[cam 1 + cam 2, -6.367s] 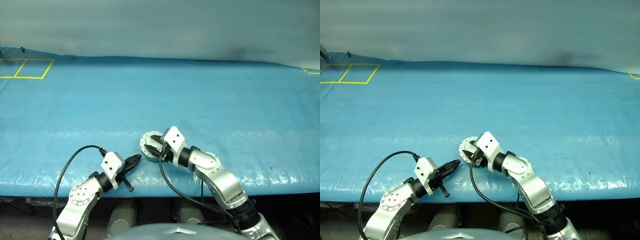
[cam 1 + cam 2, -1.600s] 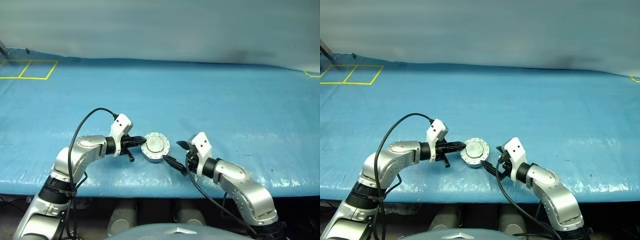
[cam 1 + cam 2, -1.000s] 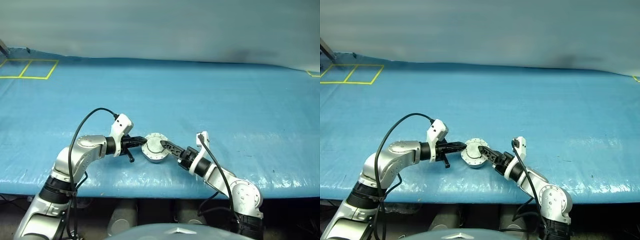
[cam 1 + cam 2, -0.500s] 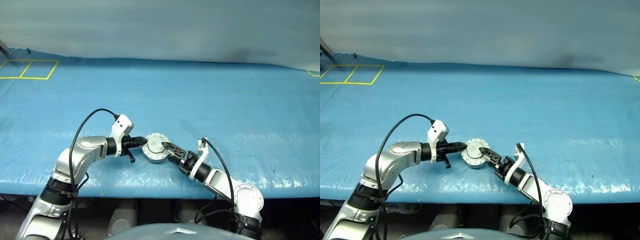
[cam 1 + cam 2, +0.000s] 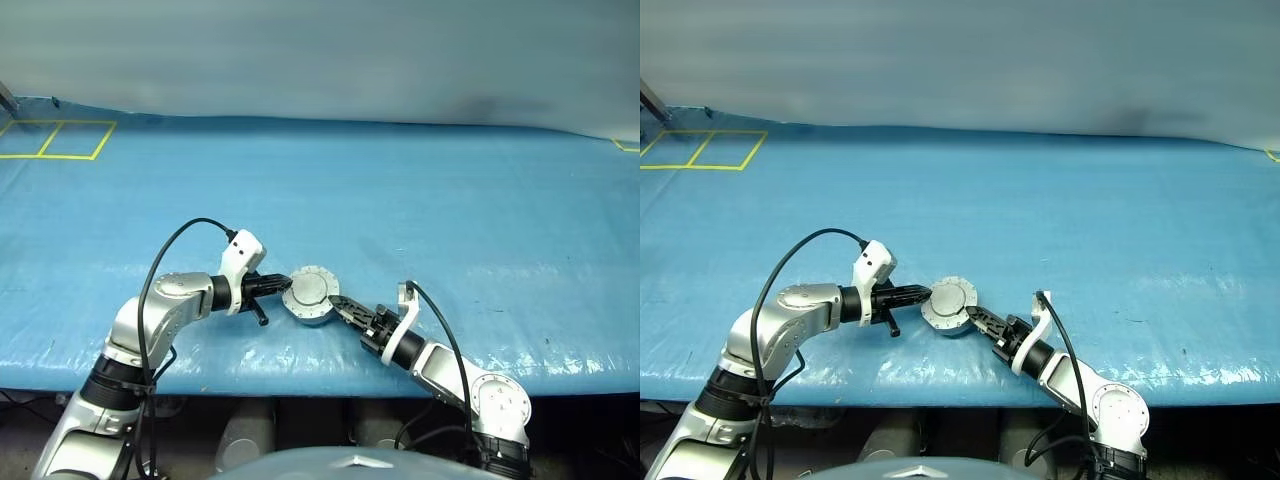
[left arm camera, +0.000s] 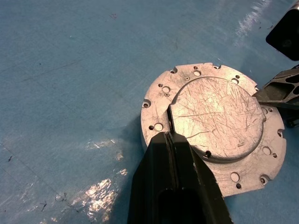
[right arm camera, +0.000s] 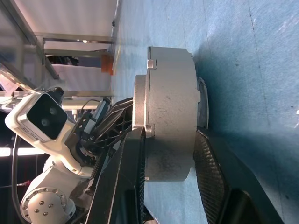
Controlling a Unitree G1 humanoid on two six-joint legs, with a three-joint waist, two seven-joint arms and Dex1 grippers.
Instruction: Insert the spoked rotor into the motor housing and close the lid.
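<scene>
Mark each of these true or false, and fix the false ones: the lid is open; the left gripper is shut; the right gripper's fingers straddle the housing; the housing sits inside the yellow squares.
1. The lid is open. False: it lies closed on the housing.
2. The left gripper is shut, its tip on the lid. True.
3. The right gripper has one finger on each side of the housing. True.
4. The housing sits inside the yellow squares. False: it rests on the blue sheet near the front edge, far from them.

A robot test lab: a bench under a blue tarp [image 5: 420,200], yellow tape squares [image 5: 50,138] at ten o'clock
</scene>
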